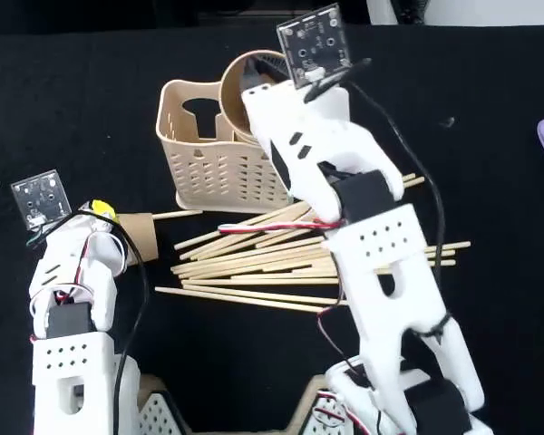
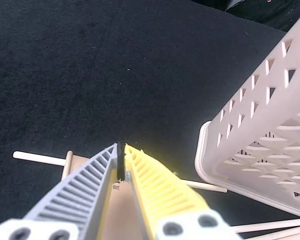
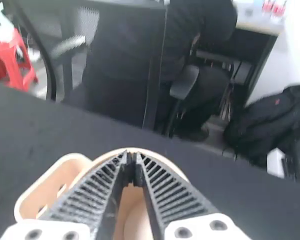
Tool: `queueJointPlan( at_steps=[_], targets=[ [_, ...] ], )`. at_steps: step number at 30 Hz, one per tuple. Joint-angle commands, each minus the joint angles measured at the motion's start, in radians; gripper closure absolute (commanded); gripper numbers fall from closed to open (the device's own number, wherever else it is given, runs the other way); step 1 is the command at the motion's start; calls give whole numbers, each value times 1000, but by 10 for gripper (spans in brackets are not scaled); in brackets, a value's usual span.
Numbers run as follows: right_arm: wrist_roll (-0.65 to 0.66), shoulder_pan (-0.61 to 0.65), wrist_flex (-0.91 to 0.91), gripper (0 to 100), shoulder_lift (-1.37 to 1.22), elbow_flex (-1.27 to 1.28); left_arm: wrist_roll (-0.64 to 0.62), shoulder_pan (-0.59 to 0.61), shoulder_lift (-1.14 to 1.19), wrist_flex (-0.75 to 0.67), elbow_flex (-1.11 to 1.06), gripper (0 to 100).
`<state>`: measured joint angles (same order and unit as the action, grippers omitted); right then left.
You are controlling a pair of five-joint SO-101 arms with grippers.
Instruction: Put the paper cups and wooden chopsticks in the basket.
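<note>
Over the basket, the right end effector is clamped tight on the rim of a paper cup. Low on the desk, the left end effector pinches a second cup lying on its side. Cups are light and squash easily, so a soft pinch at the rim seems best. Wooden chopsticks lie piled beside the basket; they look thin, stiff and ready to roll.

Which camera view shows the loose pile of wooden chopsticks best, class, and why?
The high view: the whole chopstick pile lies spread on the table beside the basket. The left wrist view catches a few single sticks near the basket; the right wrist view looks past the cup's rim into the room.
</note>
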<state>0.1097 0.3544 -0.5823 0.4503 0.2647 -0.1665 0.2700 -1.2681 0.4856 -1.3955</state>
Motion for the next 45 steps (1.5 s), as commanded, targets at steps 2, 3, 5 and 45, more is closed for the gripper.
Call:
queueJointPlan(
  at_steps=[2,3,5,45],
  targets=[
    [8,-11,40,987,12,-8,-12,-13,-21,-21,2,971],
    [8,-12,40,987,16,-5,-12,-13,-21,-21,2,971],
    [8,-12,37,987,24,-4,-12,-13,-21,-21,2,971],
    [69,-155,-215,982,759,949,370,277,60,671,639,783]
  ],
)
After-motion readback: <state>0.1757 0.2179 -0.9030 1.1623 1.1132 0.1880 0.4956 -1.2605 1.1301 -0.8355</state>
